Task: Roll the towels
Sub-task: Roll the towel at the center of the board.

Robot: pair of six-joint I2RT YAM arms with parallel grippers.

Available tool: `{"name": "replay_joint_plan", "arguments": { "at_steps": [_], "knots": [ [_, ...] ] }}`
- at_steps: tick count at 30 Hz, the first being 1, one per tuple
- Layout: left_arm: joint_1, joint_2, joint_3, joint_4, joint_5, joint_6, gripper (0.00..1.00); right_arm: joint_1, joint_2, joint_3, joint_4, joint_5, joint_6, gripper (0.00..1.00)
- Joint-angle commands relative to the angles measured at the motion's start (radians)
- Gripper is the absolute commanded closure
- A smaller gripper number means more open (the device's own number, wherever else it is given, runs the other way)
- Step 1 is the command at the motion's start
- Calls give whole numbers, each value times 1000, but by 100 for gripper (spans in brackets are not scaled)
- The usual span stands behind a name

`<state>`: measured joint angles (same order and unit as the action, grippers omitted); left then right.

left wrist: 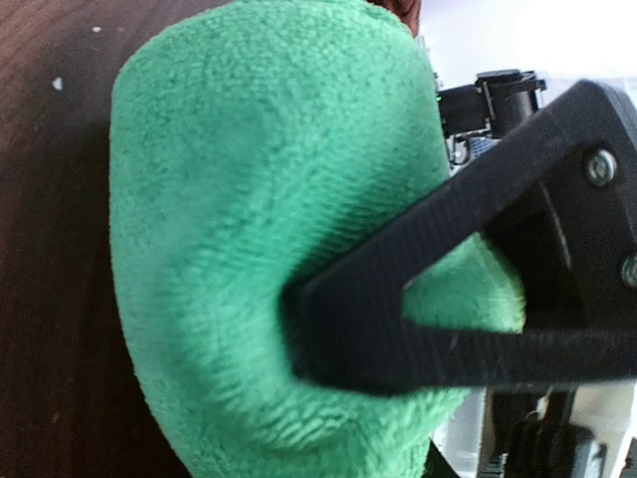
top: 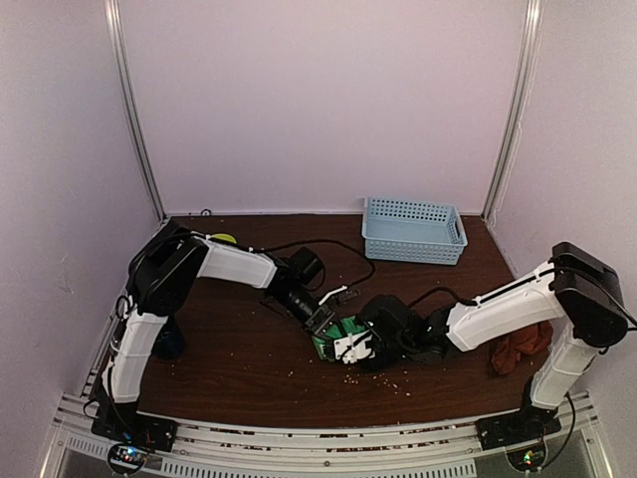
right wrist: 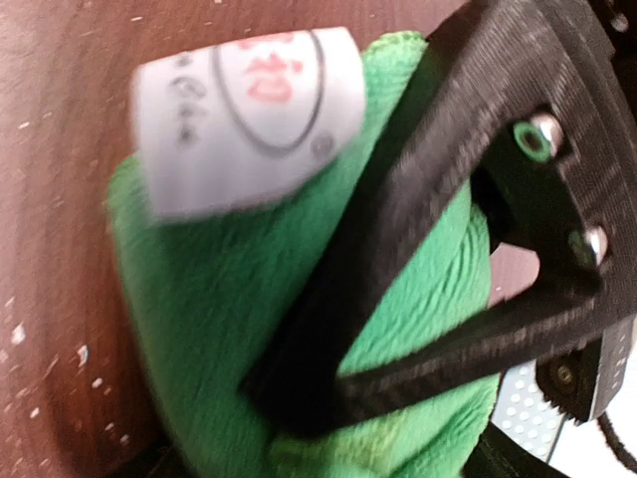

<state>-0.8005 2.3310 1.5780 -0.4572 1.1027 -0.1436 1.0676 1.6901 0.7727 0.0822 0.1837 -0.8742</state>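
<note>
Top external | arms bent inward | left claw [top: 324,321], right claw [top: 364,347] on green towel [top: 326,346] | grip: cannot tell

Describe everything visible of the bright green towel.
The bright green terry-cloth towel is bunched into a fat, loosely rolled bundle with fuzzy pile. A white care label with red print sticks out of it. It lies on the dark wooden table, between the left pincer and right pincer, a black finger of each against it.

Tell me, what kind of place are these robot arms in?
Probably a robot test booth: plain white walls enclose a brown table, a left arm and a right arm are bolted at its near edge, and a green towel and light-blue basket sit there.
</note>
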Motion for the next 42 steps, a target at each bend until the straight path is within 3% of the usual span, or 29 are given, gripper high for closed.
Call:
{"name": "replay_joint_plan", "arguments": {
  "at_steps": [1, 5, 8, 12, 17, 25, 30, 35, 42],
  "knots": [
    [1, 12, -27, 106, 160, -77, 71, 8, 108, -21, 11, 40, -48, 30],
    [5, -7, -43, 114, 135, -85, 70, 8, 101, 2, 11, 20, -61, 54],
    [9, -58, -64, 108, 22, -71, 50, 9, 55, 36, -48, -20, -49, 70],
    [26, -153, -101, 108, -144, -65, 36, 8, 16, 78, -154, -53, -53, 77],
    [70, -297, -172, 103, -319, -50, 32, 5, 9, 127, -310, -105, -40, 84],
    [103, -468, -311, 50, -454, 2, 34, -46, 57, 383, -715, -288, 56, 85],
    [100, -579, -478, 158, -491, -22, 33, -110, 164, 528, -920, -405, 77, 82],
    [78, -765, -634, 335, -604, -22, 33, -182, 299, 650, -1047, -505, 82, 82],
    [65, -863, -682, 361, -641, -21, 32, -267, 357, 821, -1124, -583, 112, 82]
  ]
}}
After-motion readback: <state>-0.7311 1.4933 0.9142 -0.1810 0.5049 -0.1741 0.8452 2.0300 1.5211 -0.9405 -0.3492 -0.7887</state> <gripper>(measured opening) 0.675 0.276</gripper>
